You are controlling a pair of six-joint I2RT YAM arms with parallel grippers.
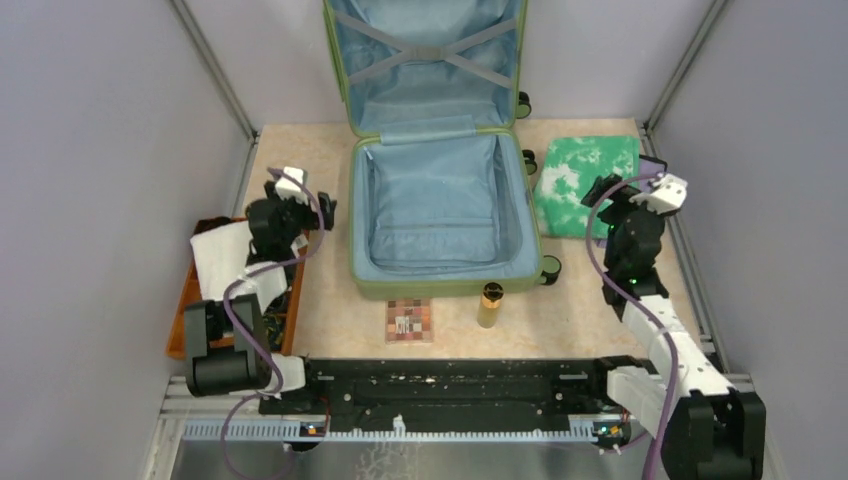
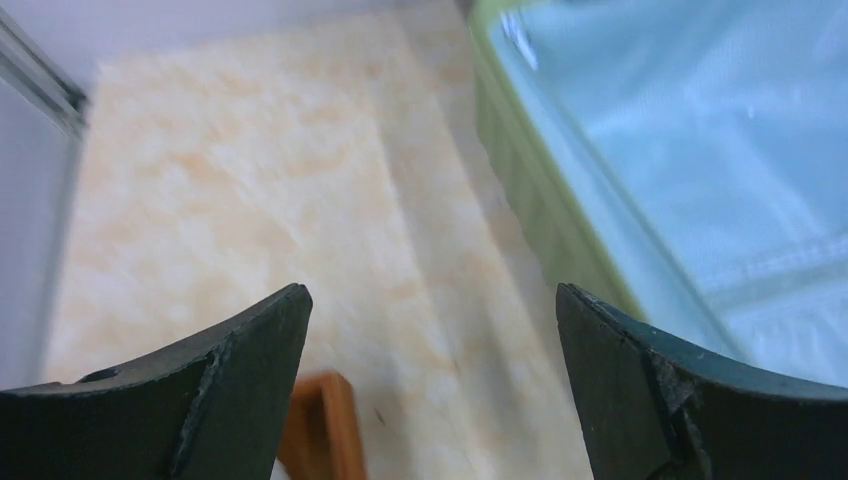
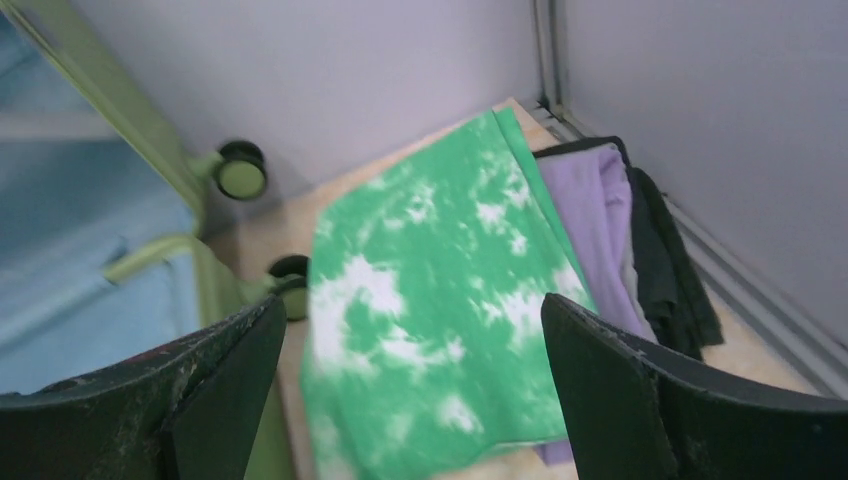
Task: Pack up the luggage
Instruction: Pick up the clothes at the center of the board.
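Observation:
The luggage point(image 1: 440, 212), a light-green suitcase with blue lining, lies open mid-table with its lid leaning on the back wall; nothing is inside. Its green rim point(image 2: 530, 200) runs along the right of the left wrist view. My left gripper point(image 1: 300, 205) hovers left of the case, open over bare tabletop point(image 2: 430, 300). A folded green-and-white cloth point(image 1: 585, 185) lies right of the case, on top of purple and black clothes point(image 3: 610, 220). My right gripper point(image 1: 615, 200) hangs open above the cloth's point(image 3: 430, 310) near edge point(image 3: 415, 310). Nothing is held.
An orange tray point(image 1: 190, 295) with a white folded cloth point(image 1: 225, 255) sits at the left. In front of the case lie a small brown patterned square point(image 1: 409, 321) and an amber bottle with a black cap point(image 1: 490, 305). Case wheels point(image 3: 240, 170) stick out on its right side.

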